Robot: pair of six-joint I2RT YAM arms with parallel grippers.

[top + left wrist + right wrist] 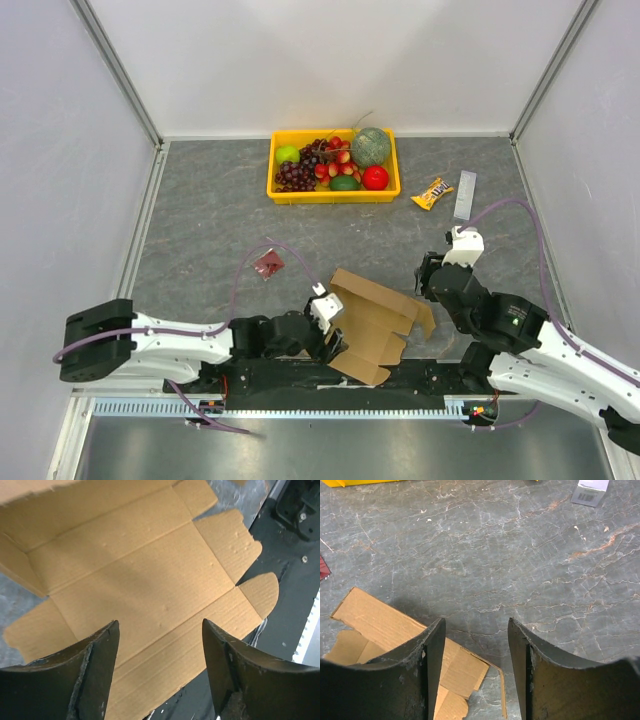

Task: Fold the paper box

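From above, the left gripper point(328, 318) is seen at the 9 o'clock edge of the paper box point(375, 320), and the right gripper point(432, 272) near its 2 o'clock corner. In the left wrist view, the jaws are spread above the mostly flat sheet, with nothing gripped. In the right wrist view, the jaws are apart over the bare bench point(545, 570), with the box at 8 o'clock. Nearly all the folding is judged to remain.

Yellow fruit tray point(333, 197), snack packet point(432, 193), grey box point(466, 195) and dark-red packet point(268, 264) lie apart.
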